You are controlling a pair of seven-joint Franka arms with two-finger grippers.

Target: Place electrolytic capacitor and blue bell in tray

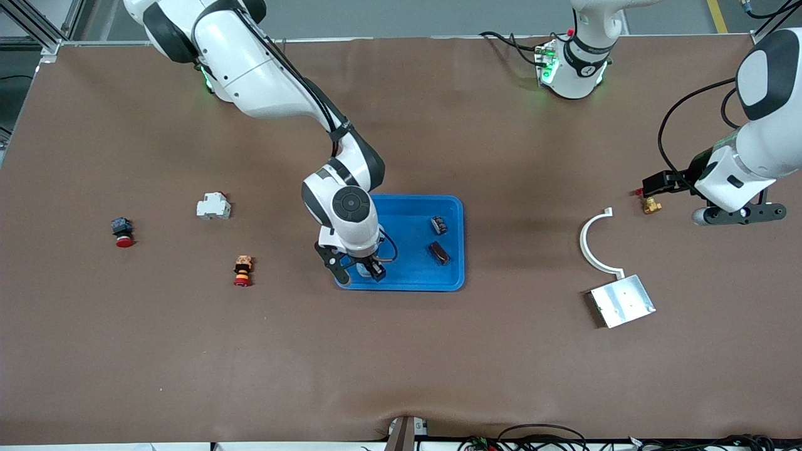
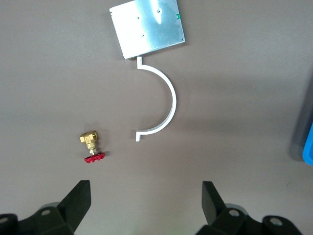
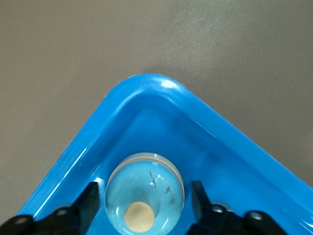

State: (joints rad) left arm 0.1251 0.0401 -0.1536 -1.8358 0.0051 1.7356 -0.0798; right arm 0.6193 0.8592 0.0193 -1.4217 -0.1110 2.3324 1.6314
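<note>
My right gripper [image 1: 362,270] stands low in the tray [image 3: 161,95] corner, fingers parted beside the bell [image 3: 145,192], likely light, hard, slick-domed, best taken across its rim; left gripper [image 2: 145,196] waits, jaws spread, over bare table.

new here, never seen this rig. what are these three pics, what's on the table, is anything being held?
Two robot arms at a brown table. One picture looks down from across the table; the other two come from wrist cameras.

The right gripper is in a corner of the blue tray, fingers open on either side of the blue bell. Two dark parts lie in the tray.

The left gripper waits open above a brass valve, by a white bracket and a metal plate.

Push buttons and a white block lie toward the right arm's end.
</note>
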